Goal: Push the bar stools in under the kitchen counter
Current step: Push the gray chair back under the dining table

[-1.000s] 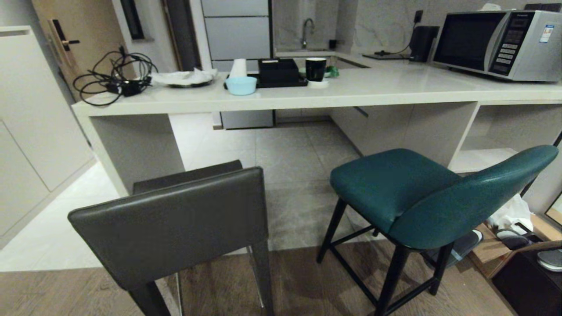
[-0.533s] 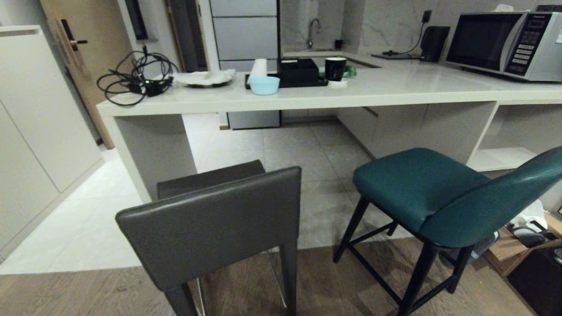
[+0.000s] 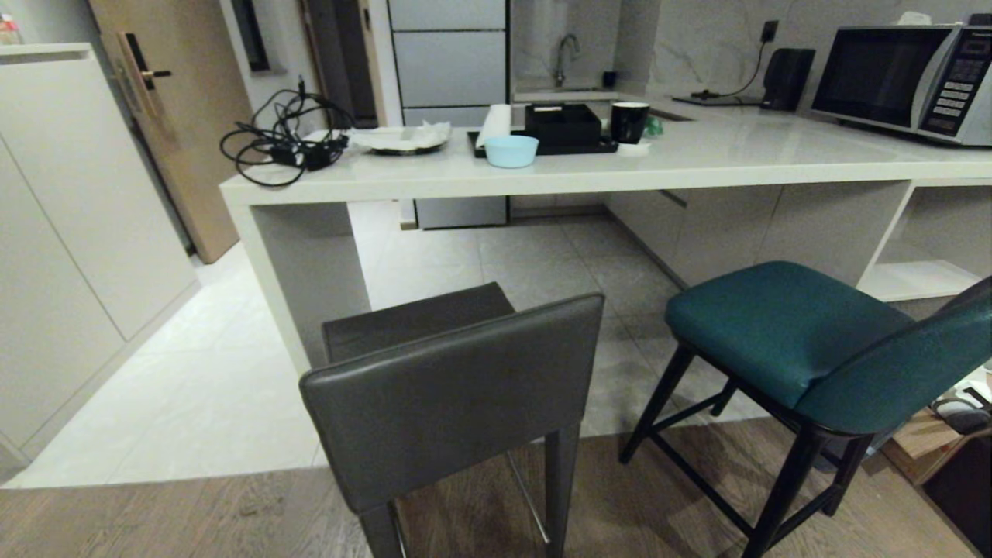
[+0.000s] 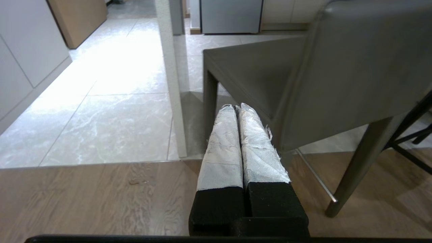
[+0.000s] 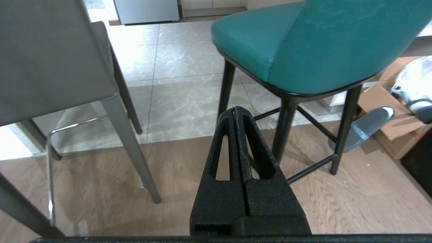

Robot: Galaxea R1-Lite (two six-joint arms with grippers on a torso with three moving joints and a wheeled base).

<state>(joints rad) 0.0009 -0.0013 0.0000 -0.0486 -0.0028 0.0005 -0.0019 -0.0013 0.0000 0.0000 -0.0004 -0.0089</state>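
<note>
Two bar stools stand out from the kitchen counter [image 3: 589,177], backs toward me. The dark grey leather stool [image 3: 457,387] with its low square back is at the centre; the teal stool [image 3: 806,341] with a curved back and thin black legs is to its right. Neither arm appears in the head view. My left gripper [image 4: 236,107], its fingers wrapped in white tape, is shut and empty, low behind the grey stool [image 4: 354,64]. My right gripper [image 5: 235,108] is shut and empty, between the grey stool [image 5: 50,57] and the teal stool [image 5: 314,37], short of both.
On the counter lie black cables [image 3: 279,139], a light blue bowl [image 3: 511,150], a black tray [image 3: 562,128], a black mug [image 3: 628,122] and a microwave [image 3: 903,74]. White cabinets [image 3: 70,256] stand at the left. A cardboard box with slippers [image 5: 395,111] sits on the floor right of the teal stool.
The whole head view has shifted: counter and both stools slid to the right in the picture, so the camera has turned or moved left. The stools themselves have not moved.
</note>
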